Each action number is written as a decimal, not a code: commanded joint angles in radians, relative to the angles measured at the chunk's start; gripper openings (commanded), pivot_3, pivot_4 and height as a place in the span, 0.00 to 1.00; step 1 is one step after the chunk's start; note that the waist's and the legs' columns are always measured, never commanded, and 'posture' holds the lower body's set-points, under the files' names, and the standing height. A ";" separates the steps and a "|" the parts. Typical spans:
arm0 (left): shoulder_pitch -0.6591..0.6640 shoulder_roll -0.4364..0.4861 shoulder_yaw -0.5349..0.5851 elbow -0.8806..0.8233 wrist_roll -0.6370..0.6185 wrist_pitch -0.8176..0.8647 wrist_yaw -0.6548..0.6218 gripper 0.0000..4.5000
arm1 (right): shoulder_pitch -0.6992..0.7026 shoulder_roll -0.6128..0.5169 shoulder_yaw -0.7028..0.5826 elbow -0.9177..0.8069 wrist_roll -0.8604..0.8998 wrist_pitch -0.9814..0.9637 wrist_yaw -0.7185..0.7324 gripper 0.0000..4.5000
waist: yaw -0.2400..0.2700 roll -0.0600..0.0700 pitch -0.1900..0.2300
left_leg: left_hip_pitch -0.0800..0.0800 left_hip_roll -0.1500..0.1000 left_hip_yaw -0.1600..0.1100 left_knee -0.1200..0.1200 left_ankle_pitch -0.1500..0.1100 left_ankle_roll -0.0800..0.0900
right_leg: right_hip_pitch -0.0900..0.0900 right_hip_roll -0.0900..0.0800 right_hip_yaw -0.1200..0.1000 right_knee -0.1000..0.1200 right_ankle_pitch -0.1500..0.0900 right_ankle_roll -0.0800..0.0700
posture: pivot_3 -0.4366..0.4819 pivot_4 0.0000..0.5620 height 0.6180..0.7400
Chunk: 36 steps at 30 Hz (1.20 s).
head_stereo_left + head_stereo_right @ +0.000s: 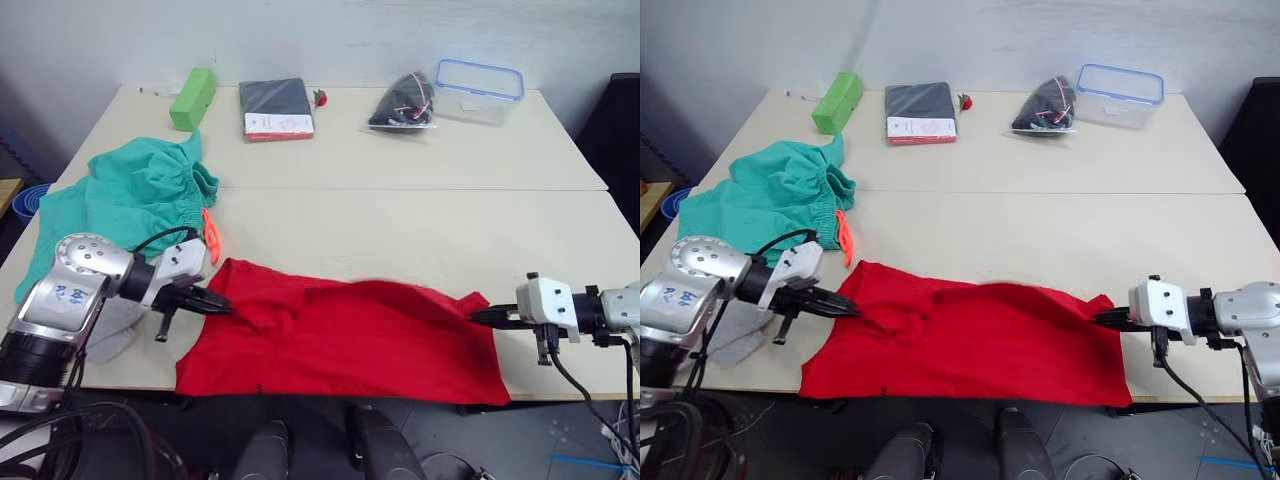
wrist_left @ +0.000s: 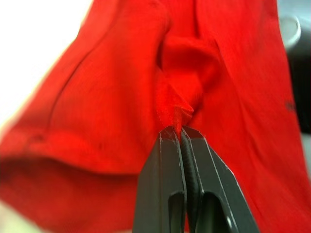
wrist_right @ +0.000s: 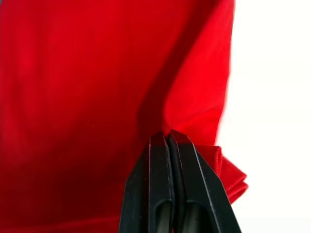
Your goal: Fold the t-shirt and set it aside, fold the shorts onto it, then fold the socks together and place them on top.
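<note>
The red t-shirt (image 1: 350, 340) lies stretched along the table's front edge, partly folded over itself. My left gripper (image 1: 222, 306) is shut on a pinch of its left side, seen close in the left wrist view (image 2: 179, 130). My right gripper (image 1: 480, 317) is shut on the shirt's right edge (image 3: 167, 138). The teal shorts (image 1: 135, 195) lie bunched at the left of the table, with an orange drawstring (image 1: 211, 235) trailing toward the shirt. A light grey sock (image 1: 112, 335) lies under my left arm near the front left corner.
Along the table's far edge stand a green block (image 1: 193, 97), a dark folded packet with a red-white label (image 1: 276, 108), a black bag (image 1: 405, 100) and a clear blue-rimmed box (image 1: 478, 90). A seam (image 1: 420, 189) joins two tables.
</note>
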 commanded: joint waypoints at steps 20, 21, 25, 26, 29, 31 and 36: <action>-0.112 -0.038 0.197 -0.070 -0.353 0.600 0.124 0.01 | -0.024 -0.013 0.065 0.122 -0.081 -0.180 -0.091 0.00 | -0.004 0.000 0.000 | 0.001 0.000 0.000 0.000 0.000 0.000 | -0.001 0.001 0.000 0.002 0.000 0.000 | 0.48 0.27 1.00; -0.143 -0.061 0.224 -0.046 -0.375 0.637 0.163 0.01 | -0.024 -0.013 0.066 0.121 -0.080 -0.178 -0.092 0.00 | -0.003 0.000 0.000 | 0.001 0.000 0.000 0.000 0.000 0.000 | 0.000 0.001 0.000 0.002 0.000 0.000 | 0.48 0.27 1.00; -0.188 -0.111 0.263 -0.032 -0.425 0.749 0.256 0.01 | -0.024 -0.009 0.066 0.111 -0.074 -0.163 -0.094 0.00 | 0.001 0.000 0.000 | 0.000 -0.001 -0.001 0.003 0.000 0.000 | 0.000 0.000 -0.001 0.002 0.000 0.000 | 0.48 0.27 1.00; -0.155 -0.092 0.252 -0.076 -0.430 0.736 0.227 0.01 | -0.024 -0.010 0.066 0.110 -0.074 -0.162 -0.094 0.00 | 0.001 0.000 0.000 | 0.000 -0.001 -0.001 0.003 0.000 0.000 | 0.000 0.000 -0.001 0.002 0.000 0.000 | 0.48 0.27 1.00; -0.033 -0.016 0.222 -0.188 -0.431 0.686 0.136 0.01 | -0.019 -0.014 0.069 0.107 -0.076 -0.169 -0.091 0.00 | -0.014 0.000 0.000 | 0.000 0.000 0.000 0.001 0.000 -0.001 | -0.001 0.000 0.001 0.001 0.000 0.000 | 0.48 0.27 1.00; 0.048 0.036 0.184 -0.217 -0.362 0.577 0.098 0.01 | -0.017 -0.016 0.069 0.107 -0.077 -0.174 -0.090 0.00 | -0.015 0.000 0.000 | 0.001 0.000 0.001 -0.004 0.001 -0.002 | -0.001 0.000 0.001 0.001 -0.001 -0.001 | 0.48 0.27 1.00; 0.157 0.097 0.117 -0.212 -0.219 0.328 0.058 0.01 | -0.016 -0.018 0.071 0.107 -0.074 -0.177 -0.084 0.00 | -0.009 0.000 0.000 | 0.006 0.000 0.000 -0.007 0.002 -0.004 | 0.001 0.000 0.001 0.002 -0.002 -0.003 | 0.48 0.27 1.00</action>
